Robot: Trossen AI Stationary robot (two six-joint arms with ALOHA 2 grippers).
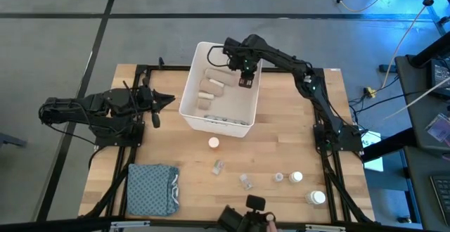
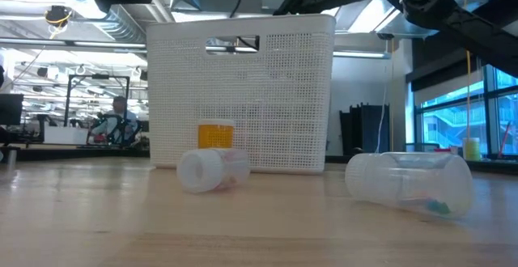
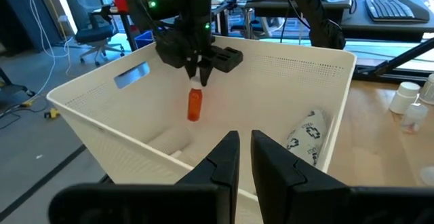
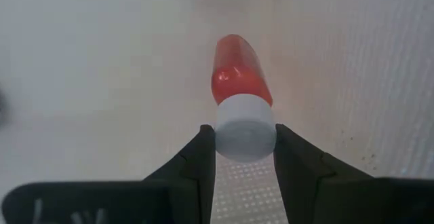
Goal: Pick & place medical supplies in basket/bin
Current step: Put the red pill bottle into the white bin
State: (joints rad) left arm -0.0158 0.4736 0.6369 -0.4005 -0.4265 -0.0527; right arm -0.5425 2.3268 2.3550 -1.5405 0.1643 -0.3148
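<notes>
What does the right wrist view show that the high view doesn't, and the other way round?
Only the right wrist view: the right gripper has its fingers clamped on the white cap of an orange bottle, hanging body-down over the tub's floor.

Only the high view: the left gripper waiting shut beside the white tub, bandage rolls inside it, loose bottles and vials and a folded cloth on the table.

Both: the right gripper inside the tub.
</notes>
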